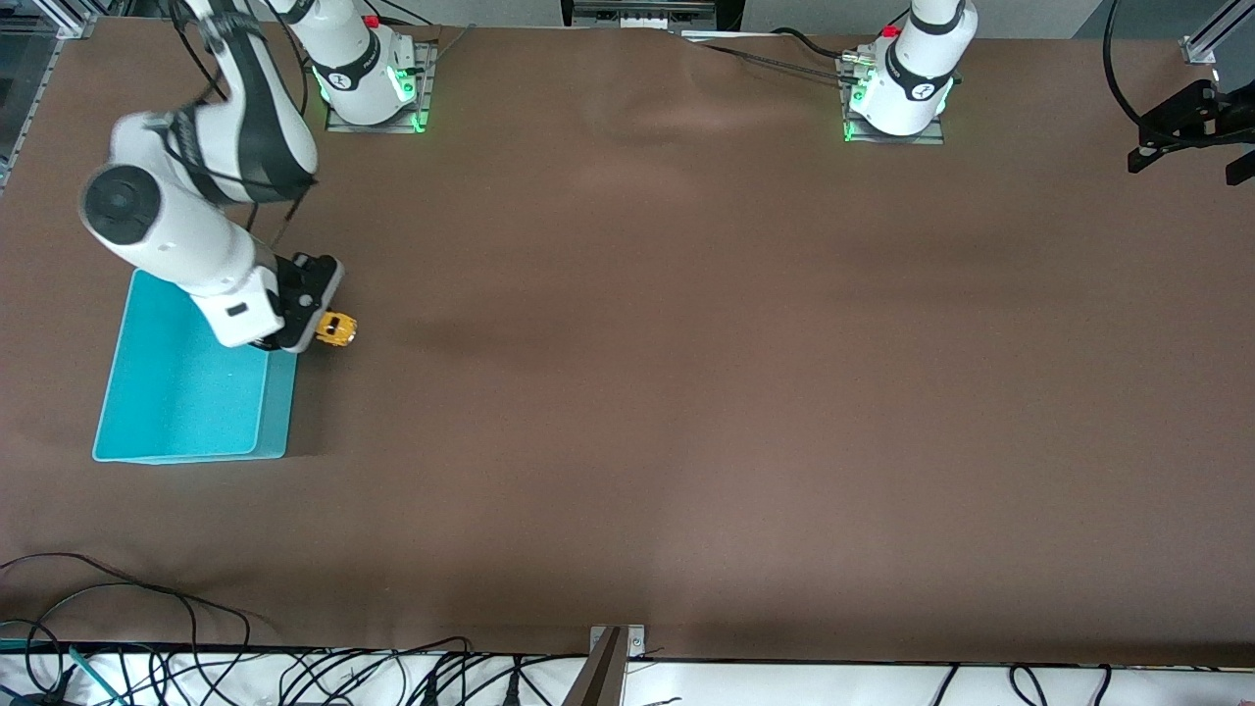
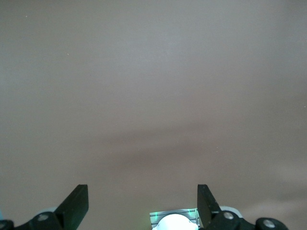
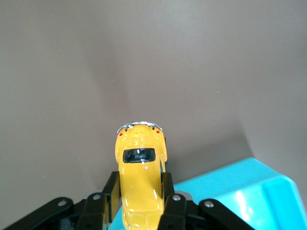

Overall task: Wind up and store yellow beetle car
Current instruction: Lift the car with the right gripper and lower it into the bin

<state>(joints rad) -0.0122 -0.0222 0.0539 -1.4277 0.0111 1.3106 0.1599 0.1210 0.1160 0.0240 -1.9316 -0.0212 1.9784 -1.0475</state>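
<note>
While our right claw (image 3: 142, 203) pinches the small yellow beetle car (image 3: 139, 167) just beside the turquoise plastic bin (image 1: 186, 378), an early release would drop it onto the brown tabletop (image 1: 686, 392); our left claw (image 2: 143, 203) waits wide.

- Both arms have glossy white rounded shells with black joint bands; the right arm's elbow carries a dark round cap.
- Thin black cables trail along the right arm.
- Green lights glow at both bases, with small red parts above them.
- The black right hand (image 1: 316, 312) shows silver screws; the left hand (image 2: 143, 201) has black wedge-shaped fingers.
</note>
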